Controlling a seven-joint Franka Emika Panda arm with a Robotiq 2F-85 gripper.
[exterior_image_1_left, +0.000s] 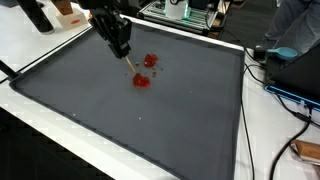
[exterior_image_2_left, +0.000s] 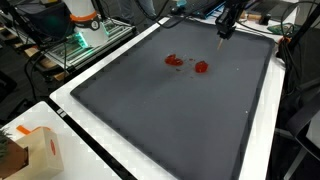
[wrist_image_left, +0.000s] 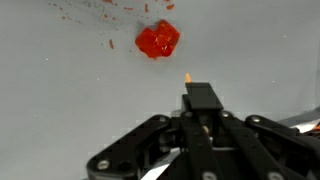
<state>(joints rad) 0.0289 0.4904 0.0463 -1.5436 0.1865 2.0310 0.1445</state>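
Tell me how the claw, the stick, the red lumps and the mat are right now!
gripper: shut on the stick.
stick: held tilted, tip down, apart from the red lumps.
red lumps: two, apart, lying on the mat, crumbs scattered near.
mat: lying flat, flecked with red crumbs.

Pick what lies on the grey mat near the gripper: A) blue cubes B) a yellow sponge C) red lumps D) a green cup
C: two red lumps lie on the grey mat in both exterior views, and the gripper holds a thin stick that points toward them.
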